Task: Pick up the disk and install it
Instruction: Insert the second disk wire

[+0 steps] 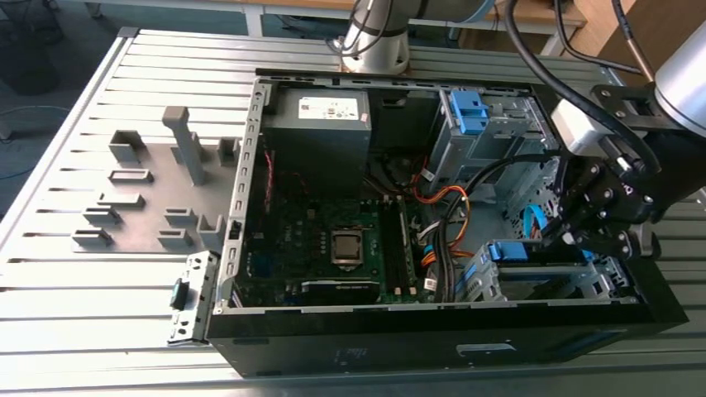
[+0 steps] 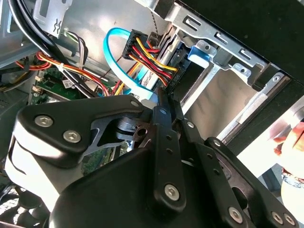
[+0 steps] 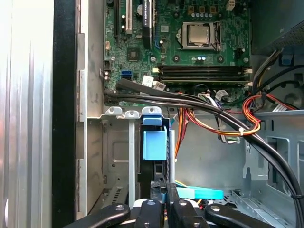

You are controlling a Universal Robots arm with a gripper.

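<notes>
The disk point(image 1: 518, 251), its bright blue frame showing, stands edge-on in the metal drive cage point(image 1: 551, 285) at the front corner of the open computer case, on the exterior view's right. In the first wrist view the disk point(image 3: 154, 145) sits in a cage slot point(image 3: 116, 156). My gripper point(image 3: 164, 191) is right at its near end, fingers drawn close together. In the second wrist view the gripper point(image 2: 160, 97) tips meet beside the disk point(image 2: 148, 78), where a blue cable point(image 2: 111, 52) and coloured power wires point(image 2: 147, 52) plug in. From outside, the gripper point(image 1: 555, 240) hangs just above the cage.
Inside the case point(image 1: 254, 207) are the motherboard point(image 1: 331, 240), a grey power supply box point(image 1: 320, 124), an upper bay with a blue clip point(image 1: 469, 107) and bundled cables point(image 1: 441, 207). A grey fixture plate point(image 1: 144, 190) lies on the slatted table. A person's hand point(image 2: 292, 142) is beside the case.
</notes>
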